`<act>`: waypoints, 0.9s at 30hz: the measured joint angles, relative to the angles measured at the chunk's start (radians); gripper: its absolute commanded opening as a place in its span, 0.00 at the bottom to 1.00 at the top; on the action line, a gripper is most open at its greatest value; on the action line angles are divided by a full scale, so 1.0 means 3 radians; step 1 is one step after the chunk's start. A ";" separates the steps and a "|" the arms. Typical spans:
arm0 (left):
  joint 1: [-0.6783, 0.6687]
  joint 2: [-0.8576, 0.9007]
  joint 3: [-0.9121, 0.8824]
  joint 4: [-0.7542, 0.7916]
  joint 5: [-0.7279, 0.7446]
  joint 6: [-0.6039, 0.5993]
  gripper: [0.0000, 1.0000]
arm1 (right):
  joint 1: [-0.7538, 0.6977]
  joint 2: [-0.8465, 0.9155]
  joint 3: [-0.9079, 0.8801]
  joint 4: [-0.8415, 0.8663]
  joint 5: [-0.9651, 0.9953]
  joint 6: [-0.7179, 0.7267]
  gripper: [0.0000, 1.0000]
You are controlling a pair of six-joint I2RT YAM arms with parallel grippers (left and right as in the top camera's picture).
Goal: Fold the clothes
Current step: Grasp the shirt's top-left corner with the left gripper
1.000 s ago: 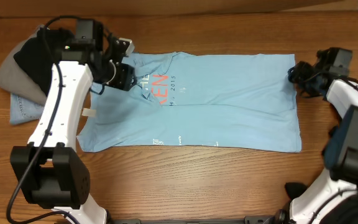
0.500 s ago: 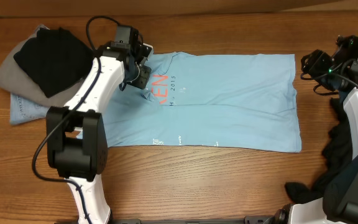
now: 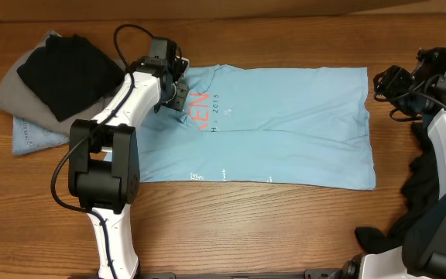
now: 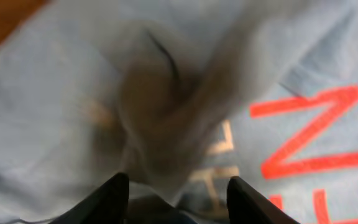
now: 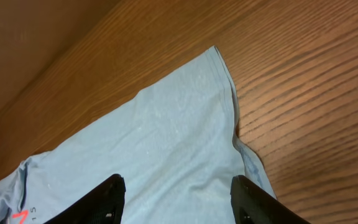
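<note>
The light blue T-shirt lies flat across the table, with red and white print near its left end. My left gripper hovers over that print, jaws open. The left wrist view is blurred; a raised fold of shirt sits just ahead of the open gripper, beside red letters. My right gripper is open, just right of the shirt's far right corner. The right wrist view shows that corner ahead of the gripper. A black garment lies on a pile at far left; no tag shows.
The pile at far left also holds a grey cloth and a denim piece. More black cloth lies beside my right arm at the right edge. Bare wood runs along the table's front.
My left gripper has moved down over the print. My right gripper has drawn back a little to the right of the shirt's corner.
</note>
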 measured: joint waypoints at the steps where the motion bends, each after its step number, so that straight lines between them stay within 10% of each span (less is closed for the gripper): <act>1: 0.0000 0.0000 0.0001 0.0028 -0.0018 -0.0008 0.55 | 0.0000 0.0000 0.0000 -0.0015 0.0000 0.0001 0.58; 9: 0.0015 0.0000 0.0001 0.0268 -0.0090 -0.0060 0.56 | 0.0000 0.0000 0.0000 -0.0053 0.0000 0.0001 0.58; 21: 0.0038 0.0074 0.0000 0.0273 -0.0086 -0.0149 0.04 | 0.0000 0.0000 0.0000 -0.0118 0.0001 0.0000 0.57; 27: 0.0038 0.0113 0.0149 0.0094 -0.0092 -0.0159 0.04 | 0.0000 0.0000 0.0000 -0.0126 0.0000 0.0001 0.57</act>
